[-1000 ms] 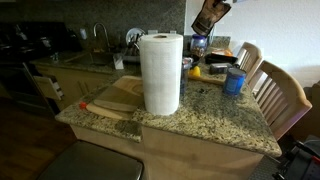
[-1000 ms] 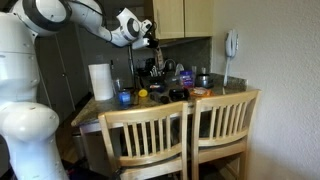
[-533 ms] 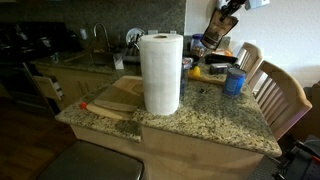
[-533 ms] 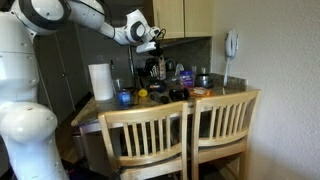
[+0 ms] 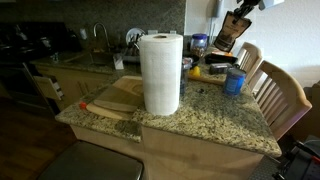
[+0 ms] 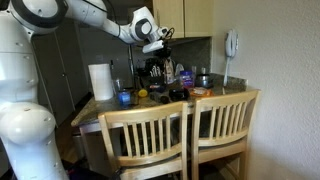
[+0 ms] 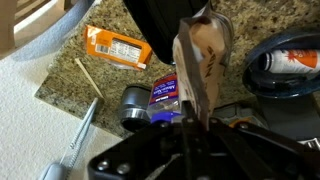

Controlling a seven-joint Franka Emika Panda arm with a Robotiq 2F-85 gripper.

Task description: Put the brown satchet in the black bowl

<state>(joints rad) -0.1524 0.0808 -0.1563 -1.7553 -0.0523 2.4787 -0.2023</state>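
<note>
My gripper (image 5: pixel 240 12) is shut on the brown satchet (image 5: pixel 232 33) and holds it in the air above the far right of the counter. In the wrist view the satchet (image 7: pixel 200 55) hangs edge-on between the jaws (image 7: pixel 193 118), with its dark label partly showing. The black bowl (image 5: pixel 222 63) sits low on the counter below and slightly left of the satchet. In the wrist view the black bowl (image 7: pixel 262 82) lies to the right of the satchet and holds a white and orange item. The arm also shows in an exterior view (image 6: pixel 158 33), above the cluttered counter.
A tall paper-towel roll (image 5: pixel 160 72) stands mid-counter, with a small blue cup (image 5: pixel 234 82) to its right. An orange packet (image 7: pixel 118 47), a metal can (image 7: pixel 135 106) and a blue-labelled bottle (image 7: pixel 165 95) lie under the gripper. Wooden chairs (image 6: pixel 180 135) stand at the counter's edge.
My gripper has carried the brown satchet to the right and slightly lower. It stays shut on the satchet.
</note>
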